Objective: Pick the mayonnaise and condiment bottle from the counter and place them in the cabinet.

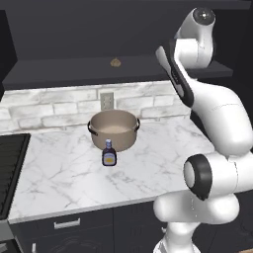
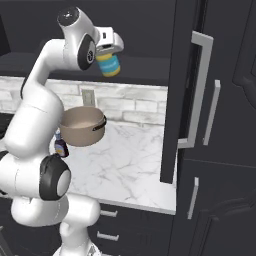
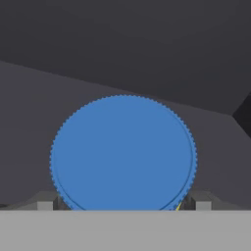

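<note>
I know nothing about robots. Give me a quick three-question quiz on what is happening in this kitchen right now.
1. True or false: the gripper holds the mayonnaise up by the cabinet.
2. Where is the condiment bottle? A) on the counter B) inside the pot C) on the shelf
3. What colour is the jar's lid in the hand view?

Key: 1 true; 2 A; 3 blue.

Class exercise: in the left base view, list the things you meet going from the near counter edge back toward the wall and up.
condiment bottle → pot → wall outlet → small brown item on the cabinet shelf
</note>
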